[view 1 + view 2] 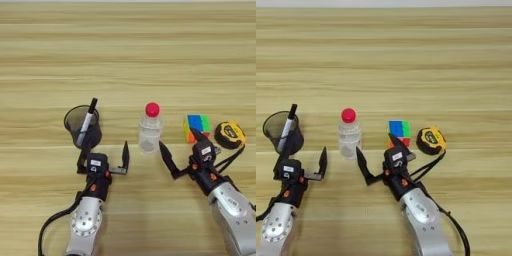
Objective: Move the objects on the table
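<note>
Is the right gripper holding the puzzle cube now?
No, the right gripper is open beside the bottle, and the puzzle cube stands free.

Both 2 head-mounted eyes look steeply down at the tabletop (128, 60); each shows the bottle (150, 131), further left in the right eye.

No readable text, label or number shows on anything in view.

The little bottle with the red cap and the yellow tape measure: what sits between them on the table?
The multicoloured puzzle cube lies between the bottle and the tape measure; both eye views show it.
</note>
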Robot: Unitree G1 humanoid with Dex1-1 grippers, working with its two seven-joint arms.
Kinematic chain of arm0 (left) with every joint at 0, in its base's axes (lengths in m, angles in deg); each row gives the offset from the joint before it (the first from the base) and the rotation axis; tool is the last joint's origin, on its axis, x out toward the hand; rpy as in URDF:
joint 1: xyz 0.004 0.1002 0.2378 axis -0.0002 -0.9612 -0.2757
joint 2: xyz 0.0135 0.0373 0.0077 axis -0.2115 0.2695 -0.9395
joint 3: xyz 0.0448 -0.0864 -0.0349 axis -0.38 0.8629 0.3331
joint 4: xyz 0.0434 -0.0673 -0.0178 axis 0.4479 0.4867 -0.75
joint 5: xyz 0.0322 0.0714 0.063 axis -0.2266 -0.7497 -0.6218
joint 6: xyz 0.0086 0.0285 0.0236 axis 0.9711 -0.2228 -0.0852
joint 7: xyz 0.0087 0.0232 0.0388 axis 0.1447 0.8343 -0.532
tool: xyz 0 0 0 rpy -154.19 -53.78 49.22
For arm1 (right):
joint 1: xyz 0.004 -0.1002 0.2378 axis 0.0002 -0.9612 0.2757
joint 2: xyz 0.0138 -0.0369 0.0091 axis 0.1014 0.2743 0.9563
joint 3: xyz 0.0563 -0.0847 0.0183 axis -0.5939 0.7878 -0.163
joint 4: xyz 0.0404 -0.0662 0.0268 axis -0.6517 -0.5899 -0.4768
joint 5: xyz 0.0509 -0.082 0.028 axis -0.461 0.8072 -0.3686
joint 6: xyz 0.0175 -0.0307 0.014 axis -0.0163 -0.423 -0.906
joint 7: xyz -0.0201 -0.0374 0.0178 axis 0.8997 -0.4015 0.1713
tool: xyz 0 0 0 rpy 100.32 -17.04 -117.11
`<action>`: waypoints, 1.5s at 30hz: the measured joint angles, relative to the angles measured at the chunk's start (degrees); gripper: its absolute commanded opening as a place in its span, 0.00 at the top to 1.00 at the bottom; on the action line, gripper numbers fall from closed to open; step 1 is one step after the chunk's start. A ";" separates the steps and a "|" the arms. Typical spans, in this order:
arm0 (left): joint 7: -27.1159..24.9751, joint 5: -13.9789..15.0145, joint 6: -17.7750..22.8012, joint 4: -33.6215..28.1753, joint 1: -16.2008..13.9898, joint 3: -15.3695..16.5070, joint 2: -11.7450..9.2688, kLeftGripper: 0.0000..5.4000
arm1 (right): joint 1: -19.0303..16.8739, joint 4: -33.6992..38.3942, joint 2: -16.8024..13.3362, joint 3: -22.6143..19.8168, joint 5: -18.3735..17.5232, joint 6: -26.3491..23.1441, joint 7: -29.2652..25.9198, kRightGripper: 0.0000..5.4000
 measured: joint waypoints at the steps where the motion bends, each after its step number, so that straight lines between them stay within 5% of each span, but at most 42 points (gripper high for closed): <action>1: 0.01 0.00 0.00 0.13 0.07 -0.01 0.00 0.00 | -0.03 0.07 -0.02 0.24 -0.06 -0.25 -0.28 0.00; 18: 0.14 -0.33 -0.42 1.26 0.83 -0.04 0.00 0.00 | 1.88 -1.46 1.79 2.33 -0.69 -0.41 -1.41 0.00; 45: 0.63 -0.94 -0.75 1.60 0.87 -0.06 0.01 0.00 | 11.33 -12.80 5.60 2.29 0.34 1.94 -1.10 0.00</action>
